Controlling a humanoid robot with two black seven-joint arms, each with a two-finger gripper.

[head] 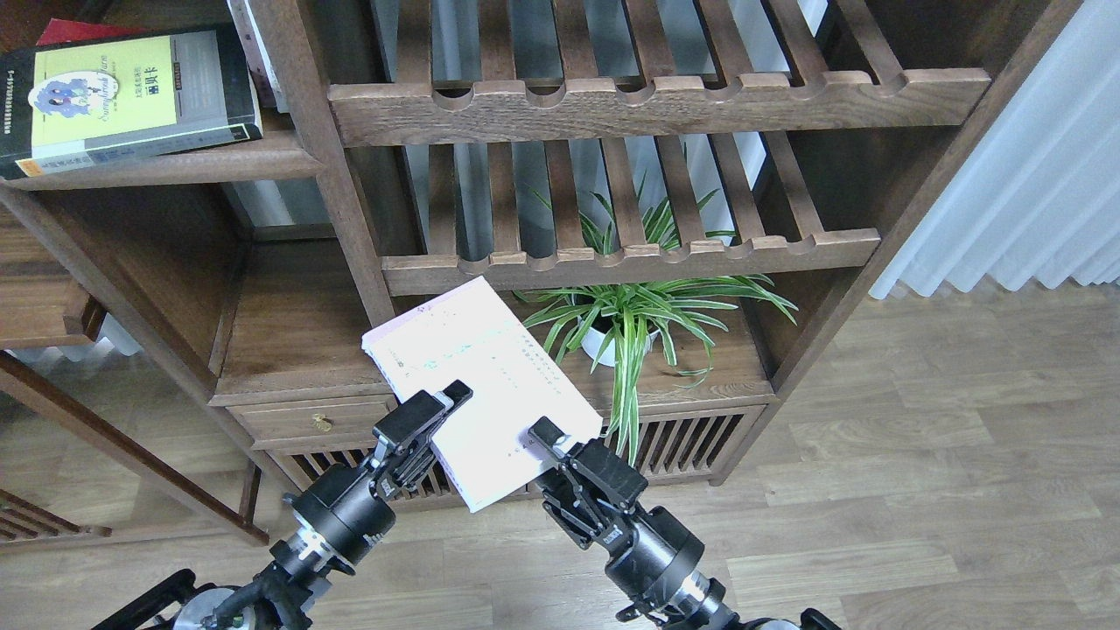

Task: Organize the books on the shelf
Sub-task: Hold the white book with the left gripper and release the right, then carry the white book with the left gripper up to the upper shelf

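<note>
The white-lilac book (481,385) is held flat in mid-air in front of the bookcase, low in the head view. My left gripper (442,407) is shut on its lower left edge. My right gripper (551,437) is shut on its lower right edge. The black book with a lime-green panel (131,96) lies flat on the dark-brown shelf (219,162) at the upper left. A corner of the red book (79,31) shows from under it, the rest hidden.
Two slatted racks with notched rails (656,101) (630,258) fill the bookcase's middle. A potted spider plant (630,324) stands beneath them, right of the held book. A pale upright spine (254,52) stands beside the black book. A drawer (315,420) is at lower left; a white curtain (1032,175) hangs at right.
</note>
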